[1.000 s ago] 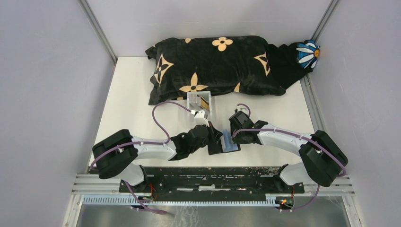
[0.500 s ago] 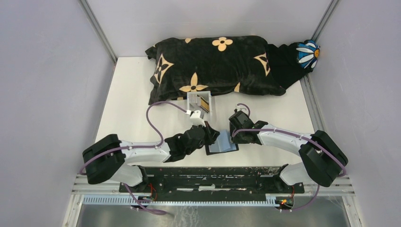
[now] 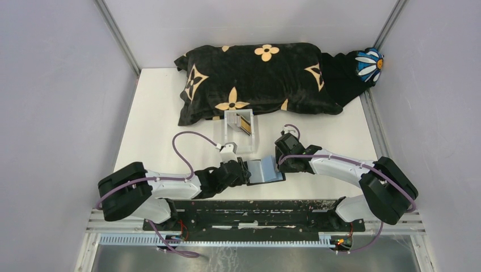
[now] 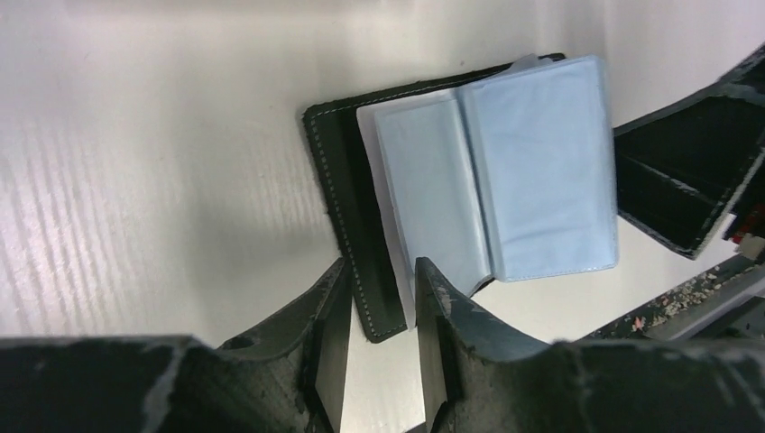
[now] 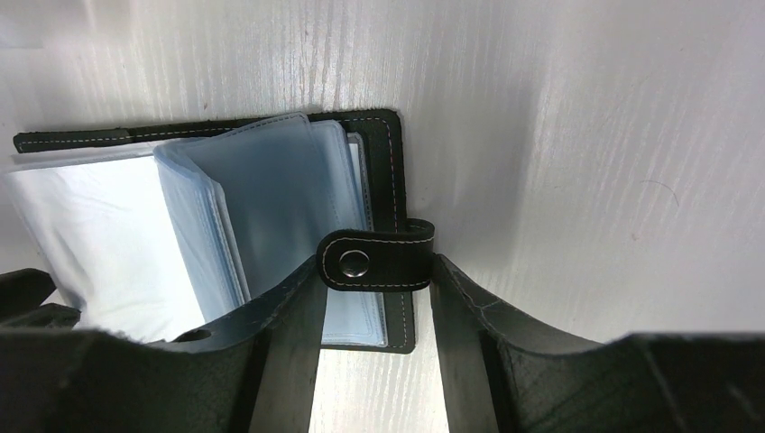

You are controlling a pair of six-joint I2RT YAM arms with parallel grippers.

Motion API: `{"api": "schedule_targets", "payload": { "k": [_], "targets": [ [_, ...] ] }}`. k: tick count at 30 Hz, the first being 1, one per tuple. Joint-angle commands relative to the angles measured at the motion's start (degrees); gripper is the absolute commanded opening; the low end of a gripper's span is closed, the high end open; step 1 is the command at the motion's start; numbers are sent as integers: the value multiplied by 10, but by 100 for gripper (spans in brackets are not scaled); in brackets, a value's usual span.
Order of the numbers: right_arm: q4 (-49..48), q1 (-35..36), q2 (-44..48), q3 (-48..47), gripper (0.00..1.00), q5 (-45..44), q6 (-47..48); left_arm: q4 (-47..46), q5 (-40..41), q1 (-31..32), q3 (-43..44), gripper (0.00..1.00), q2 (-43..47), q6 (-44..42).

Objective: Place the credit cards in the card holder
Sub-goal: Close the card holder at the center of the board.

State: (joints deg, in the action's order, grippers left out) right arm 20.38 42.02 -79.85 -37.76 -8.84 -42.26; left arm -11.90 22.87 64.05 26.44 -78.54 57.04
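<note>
Card holder (image 3: 265, 170) lies spread open on the table (image 3: 159, 113) between both grippers, its light-blue plastic sleeves (image 4: 541, 171) fanned and showing no card. Left gripper (image 4: 381, 289) stands narrowly parted astride its near corner, clamping nothing. Right gripper (image 5: 377, 267) closely flanks the snap strap (image 5: 383, 257); whether it pinches, I cannot tell. Opening is still under way. Next, the left gripper should close on the sleeves' edge and turn them toward the right gripper.
</note>
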Motion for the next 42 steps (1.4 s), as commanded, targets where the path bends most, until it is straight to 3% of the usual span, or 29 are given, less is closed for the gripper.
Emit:
{"api": "schedule_targets", "payload": {
  "k": [1,9,14,17,25,30,34,42],
  "targets": [
    [24,5,0,15,52,15,-7,46,29,2,-2,37,18,42],
    [25,5,-12,5,52,21,-6,81,36,2,-2,34,15,50],
    [28,5,-21,-2,52,21,-2,100,33,1,7,18,-6,45],
    [30,4,-22,-4,52,21,-2,129,32,2,24,4,-24,37],
    [27,3,-26,0,52,38,-6,175,6,2,74,3,-120,4],
    [18,3,-40,2,52,50,-5,112,-16,2,51,3,-140,17],
    [5,4,-52,7,52,58,-5,26,-8,2,23,3,-116,23],
    [2,4,-61,2,52,60,-2,-49,29,2,28,3,-61,-15]
  ]
}}
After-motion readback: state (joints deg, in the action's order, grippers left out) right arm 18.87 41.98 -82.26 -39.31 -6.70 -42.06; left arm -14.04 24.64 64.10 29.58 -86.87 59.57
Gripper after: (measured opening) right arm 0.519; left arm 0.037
